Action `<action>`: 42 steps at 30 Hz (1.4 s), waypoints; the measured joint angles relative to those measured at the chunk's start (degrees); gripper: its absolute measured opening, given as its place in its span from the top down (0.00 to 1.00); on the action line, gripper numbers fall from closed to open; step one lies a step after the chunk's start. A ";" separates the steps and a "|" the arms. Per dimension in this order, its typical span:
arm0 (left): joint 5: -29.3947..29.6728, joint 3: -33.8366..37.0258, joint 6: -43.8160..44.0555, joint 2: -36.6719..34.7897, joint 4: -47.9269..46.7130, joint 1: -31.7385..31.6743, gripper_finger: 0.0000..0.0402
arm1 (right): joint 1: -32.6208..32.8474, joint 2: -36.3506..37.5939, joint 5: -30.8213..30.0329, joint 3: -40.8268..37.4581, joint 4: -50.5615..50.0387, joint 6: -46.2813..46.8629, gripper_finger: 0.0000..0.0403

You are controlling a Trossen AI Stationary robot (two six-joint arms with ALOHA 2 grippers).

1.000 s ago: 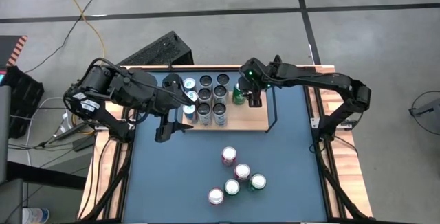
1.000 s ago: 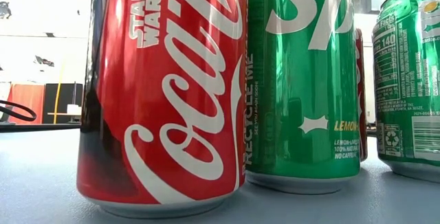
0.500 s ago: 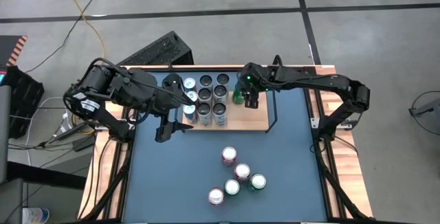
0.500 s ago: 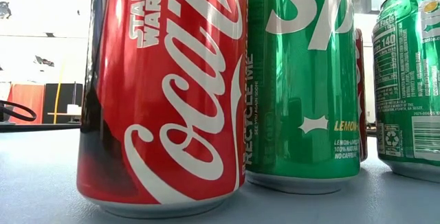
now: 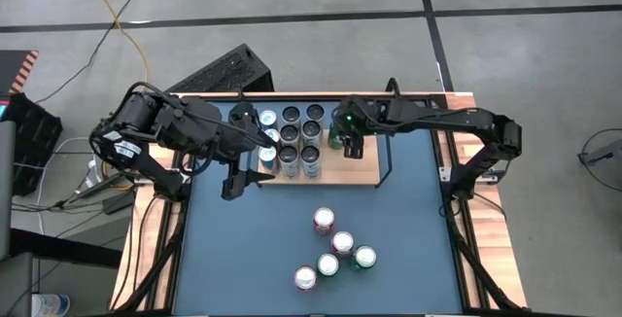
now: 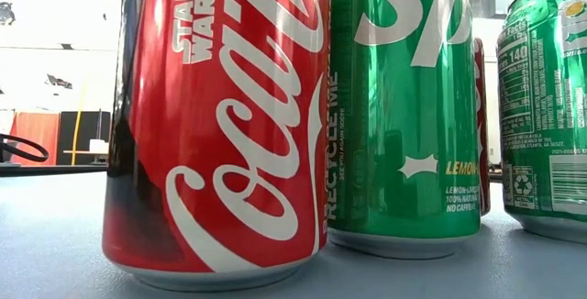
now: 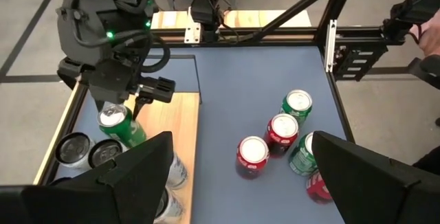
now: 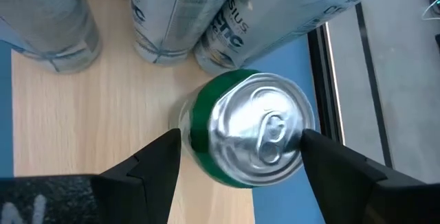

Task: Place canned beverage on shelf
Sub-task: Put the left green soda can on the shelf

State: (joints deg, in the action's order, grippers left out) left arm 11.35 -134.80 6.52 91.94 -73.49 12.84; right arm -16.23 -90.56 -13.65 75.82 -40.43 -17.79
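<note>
A green can (image 8: 251, 138) stands upright on the shelf (image 5: 362, 168), a light-wood board with a black wire frame. It is at the right end of several silver cans (image 5: 299, 138). My right gripper (image 8: 240, 148) is shut on this green can and shows above it in the left wrist view (image 7: 117, 97). My left gripper (image 5: 245, 183) hangs open above the table off the shelf's left end, with nothing between its fingers. Several red and green cans (image 5: 335, 249) stand on the blue table, toward its near edge. My right gripper pinches the green can between its two fingers (image 8: 161, 159), one on each side just under the top rim (image 8: 191, 138). The fingers slant down onto it from the table's right side. The can is upright over the wooden board.
The shelf's black wire rail (image 5: 389, 152) rises well to the right of the green can. The silver cans crowd its left and far sides (image 8: 182, 18). In the low view a red cola can (image 6: 220, 125) and a green can (image 6: 404, 106) fill the picture.
My right gripper has rolled at the wrist and swung a little toward the table's left, staying over the green can. The can has kept its place on the shelf.
</note>
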 joint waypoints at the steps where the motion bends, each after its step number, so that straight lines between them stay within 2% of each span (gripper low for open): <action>1: 0.01 0.00 0.00 -0.01 0.02 0.00 0.17 | 0.00 0.00 0.00 0.50 0.05 0.01 0.30; 10: 0.04 0.00 0.23 -0.01 0.04 -0.01 0.17 | -0.11 0.54 0.87 4.81 -0.80 -0.44 0.30; 12: 0.04 0.00 0.70 0.00 0.02 -0.02 0.17 | -0.91 0.83 3.08 5.13 -1.42 -1.16 0.30; 17: 0.04 0.00 0.94 0.00 0.00 -0.01 0.17 | -4.53 0.70 13.16 5.11 -3.40 -3.79 0.30; 22: 0.04 0.00 1.00 0.00 -0.05 -0.02 0.17 | -6.19 0.16 11.15 5.11 -3.21 -7.57 0.30; 32: 0.04 0.00 1.31 0.00 -0.09 0.00 0.17 | -8.02 0.26 15.48 5.11 -3.31 -8.16 0.30; 42: 0.03 0.00 1.29 0.00 -0.10 0.00 0.17 | -7.95 0.26 15.39 5.11 -2.84 -7.00 0.30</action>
State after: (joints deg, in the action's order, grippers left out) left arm 11.38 -134.80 7.81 91.94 -73.59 12.84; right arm -24.18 -90.30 1.74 80.93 -43.27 -24.79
